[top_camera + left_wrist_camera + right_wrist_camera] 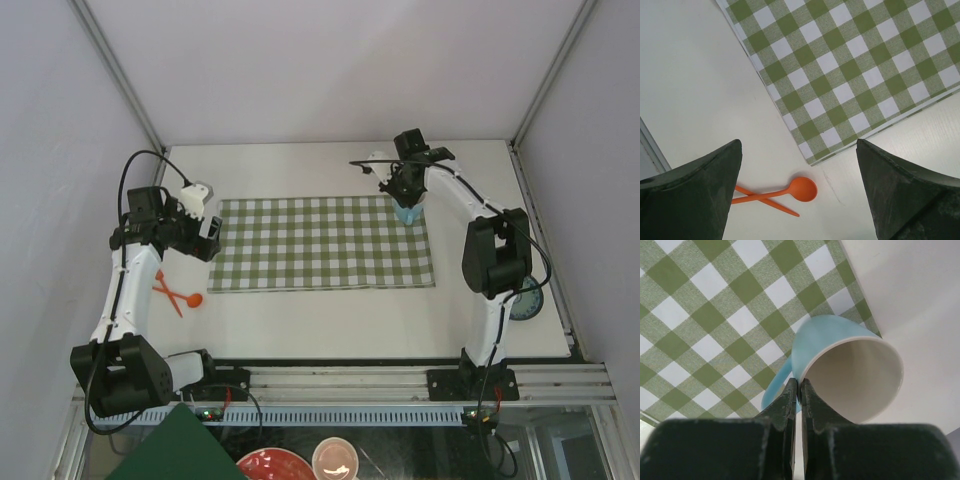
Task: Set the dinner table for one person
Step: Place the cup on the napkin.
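- Dark fingers (pixel 786 407) of the right gripper (pixel 800 387) crowd our closest view. They are pressed together on the rim of a light-blue mug (pixel 840 355), with its thin wall pinched between them.
- We see the mug's white inside turned toward the wrist camera, and its handle (pixel 774 385) just left of the fingers, over a green-and-white checked cloth (pixel 320 245).
- From overhead, we find the mug at the cloth's far right corner. We cannot tell whether it rests there or hangs just above.
- Across the scene, the left gripper (pixel 799 145) is spread wide and holds nothing, poised by the cloth's left edge.
- Between its two fingers we look down on an orange spoon (pixel 802 190), which lies on bare tabletop just off the cloth's near left corner.
- Crossing the spoon's handle is a second orange utensil (pixel 772 205). One end is hidden behind a finger, so we cannot say what kind it is.
- Beneath everything stretches the dinner table (pixel 300 170), off-white and metal-edged. It runs from the arms' bases to the far wall, with the cloth spread flat around its middle.
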